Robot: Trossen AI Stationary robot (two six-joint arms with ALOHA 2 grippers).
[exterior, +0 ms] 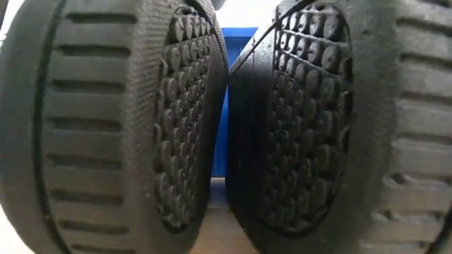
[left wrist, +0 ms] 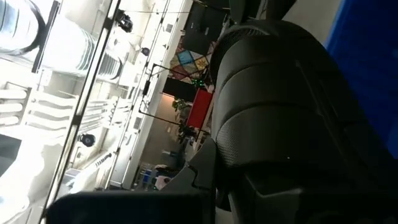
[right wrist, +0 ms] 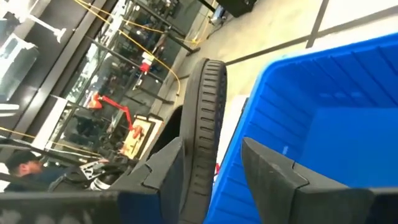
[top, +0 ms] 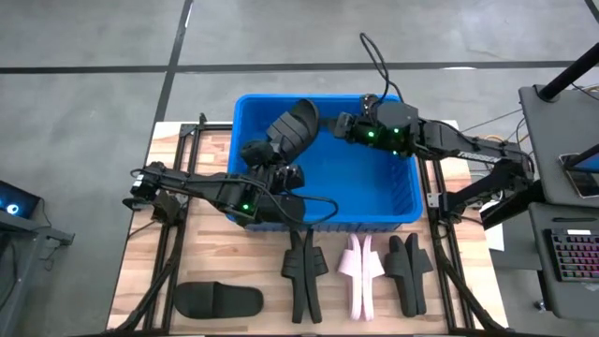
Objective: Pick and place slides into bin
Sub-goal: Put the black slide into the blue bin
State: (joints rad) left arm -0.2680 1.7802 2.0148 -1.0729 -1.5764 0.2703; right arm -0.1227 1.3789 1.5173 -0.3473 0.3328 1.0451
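A black slide (top: 292,129) hangs tilted over the left part of the blue bin (top: 393,192), above its rim. My left gripper (top: 273,168) comes from the table's left and is shut on the slide's near, lower end. My right gripper (top: 339,126) reaches in from the right over the bin's far wall and is open. In the right wrist view its fingers (right wrist: 165,171) stand on either side of the slide's ribbed sole edge (right wrist: 205,106); I cannot tell whether they touch it. My left gripper holds the black slide by its lower end (top: 262,154), reaching about level from the table's left. The slide rises slanting away from the fingers toward the bin's far wall, lifted clear of the bin. The gripper and the slide's bulk (left wrist: 280,124) hide the place of contact.
On the wooden table in front of the bin, one black slide (top: 220,300) lies flat at the left. Two black slides (top: 301,271), pink slides (top: 360,273) and black slides (top: 409,271) stand on edge. Two black soles (exterior: 106,127) fill the low view.
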